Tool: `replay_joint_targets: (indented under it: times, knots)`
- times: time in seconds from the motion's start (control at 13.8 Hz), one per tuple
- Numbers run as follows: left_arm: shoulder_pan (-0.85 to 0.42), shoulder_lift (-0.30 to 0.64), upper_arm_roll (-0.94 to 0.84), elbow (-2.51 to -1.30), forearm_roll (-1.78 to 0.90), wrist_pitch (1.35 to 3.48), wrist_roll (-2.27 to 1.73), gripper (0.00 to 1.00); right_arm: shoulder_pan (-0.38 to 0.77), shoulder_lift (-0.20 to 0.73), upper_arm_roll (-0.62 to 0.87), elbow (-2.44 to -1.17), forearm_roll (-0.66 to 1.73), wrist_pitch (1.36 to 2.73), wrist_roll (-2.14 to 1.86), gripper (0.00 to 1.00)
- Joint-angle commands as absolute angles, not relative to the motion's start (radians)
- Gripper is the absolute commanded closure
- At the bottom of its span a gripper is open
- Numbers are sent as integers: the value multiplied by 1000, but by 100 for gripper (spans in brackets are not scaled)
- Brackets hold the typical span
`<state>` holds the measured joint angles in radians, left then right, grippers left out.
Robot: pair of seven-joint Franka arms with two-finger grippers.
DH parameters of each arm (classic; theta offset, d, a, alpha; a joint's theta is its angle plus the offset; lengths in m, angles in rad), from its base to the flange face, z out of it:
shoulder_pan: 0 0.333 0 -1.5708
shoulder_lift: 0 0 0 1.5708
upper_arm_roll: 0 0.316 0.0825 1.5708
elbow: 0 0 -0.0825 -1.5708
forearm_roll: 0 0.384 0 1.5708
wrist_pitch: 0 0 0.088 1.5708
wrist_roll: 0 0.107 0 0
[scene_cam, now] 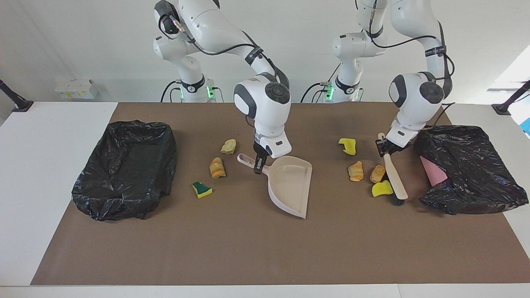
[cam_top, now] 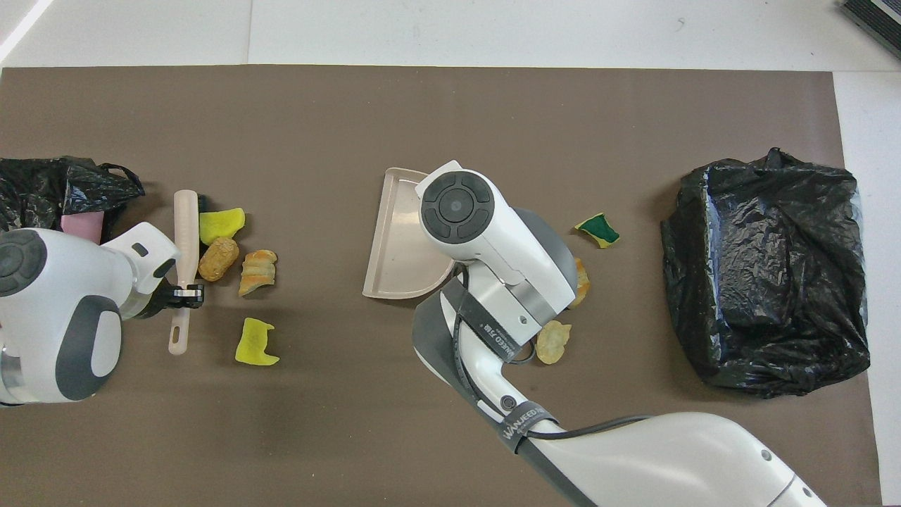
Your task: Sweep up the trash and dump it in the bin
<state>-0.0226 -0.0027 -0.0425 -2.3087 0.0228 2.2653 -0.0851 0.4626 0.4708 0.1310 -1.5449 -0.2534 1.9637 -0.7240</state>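
Observation:
My right gripper [scene_cam: 258,165] is shut on the handle of the pale pink dustpan [scene_cam: 290,186] [cam_top: 401,239] at mid-table, and the pan's open mouth faces the left arm's end. My left gripper [scene_cam: 387,147] [cam_top: 184,294] is shut on the brush [scene_cam: 395,178] [cam_top: 184,232]. The brush head rests beside a yellow sponge chunk [scene_cam: 381,189] [cam_top: 221,223]. A brown lump [scene_cam: 377,174] and a bread piece [scene_cam: 355,171] lie against it, and another yellow chunk [scene_cam: 348,146] lies nearer the robots. A green-backed sponge [scene_cam: 201,189] and two bread lumps [scene_cam: 217,167] [scene_cam: 228,145] lie toward the right arm's end.
A black-bagged bin [scene_cam: 124,165] [cam_top: 767,274] stands at the right arm's end of the brown mat. A second black bag [scene_cam: 468,169] [cam_top: 63,193] holding a flat pink sheet [scene_cam: 432,174] lies at the left arm's end, close beside the brush.

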Motion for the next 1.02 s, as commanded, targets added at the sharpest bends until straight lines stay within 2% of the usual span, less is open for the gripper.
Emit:
replay_joint_targets:
  times: [0.0,0.58,0.95]
  knots:
    - [-133,-12,-32,-2333,12,2267,-229,100,459,419,144,-1615,-247,1950,-848,100]
    - [-463,-9,-35,-2339,-222,2326,-322,100,472,384,149,-1729,-206,2014,-881,100]
    - [-612,-29,-54,-2324,-272,2315,-428,100,472,382,149,-1732,-207,2019,-882,100]
